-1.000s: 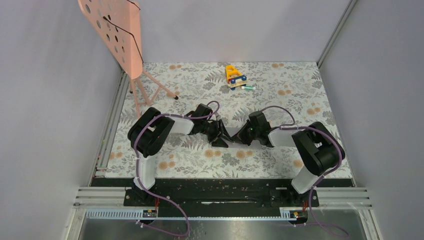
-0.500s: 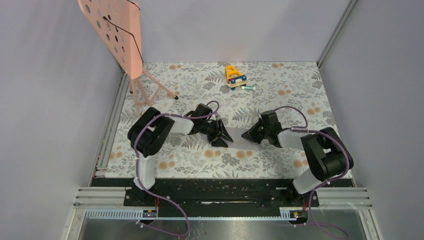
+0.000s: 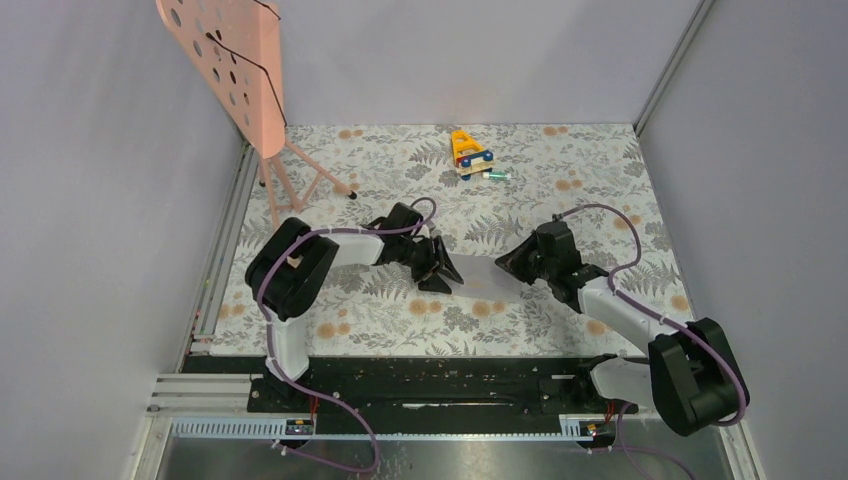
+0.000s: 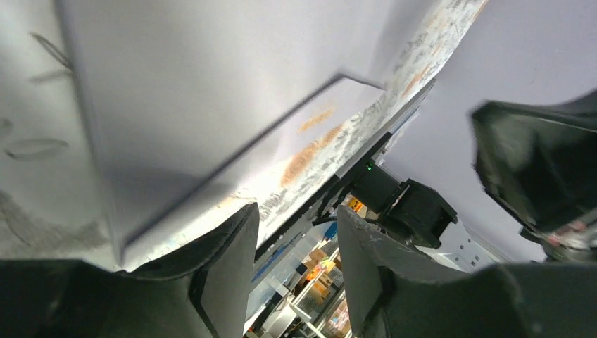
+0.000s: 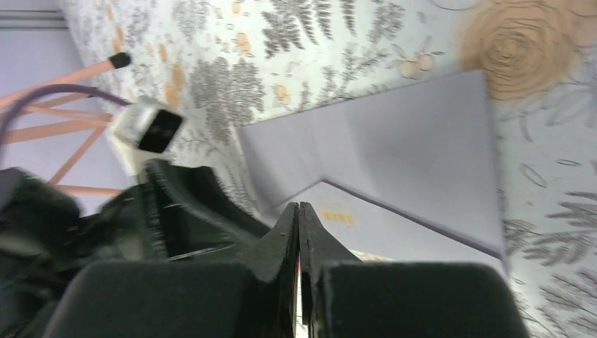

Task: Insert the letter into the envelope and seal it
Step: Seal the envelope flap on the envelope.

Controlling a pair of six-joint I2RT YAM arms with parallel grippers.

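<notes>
The grey-lilac envelope (image 3: 480, 272) lies flat on the floral tabletop between my two grippers. In the right wrist view the envelope (image 5: 394, 141) shows folded panels with a pointed edge and a small orange mark. My right gripper (image 3: 502, 262) (image 5: 298, 206) is shut on nothing, its tip just above the envelope's right part. My left gripper (image 3: 443, 272) (image 4: 297, 211) stands open at the envelope's (image 4: 197, 91) left edge, with nothing between its fingers. The letter is out of view.
A pink perforated stand (image 3: 235, 60) on thin legs rises at the back left. A yellow toy (image 3: 470, 152) and a small green piece (image 3: 497, 175) lie at the back middle. Grey walls close in the floral table (image 3: 600, 180) on both sides.
My right arm has swung back to the right, its gripper drawing away from the left one and uncovering more of the envelope. The left gripper has hardly moved.
</notes>
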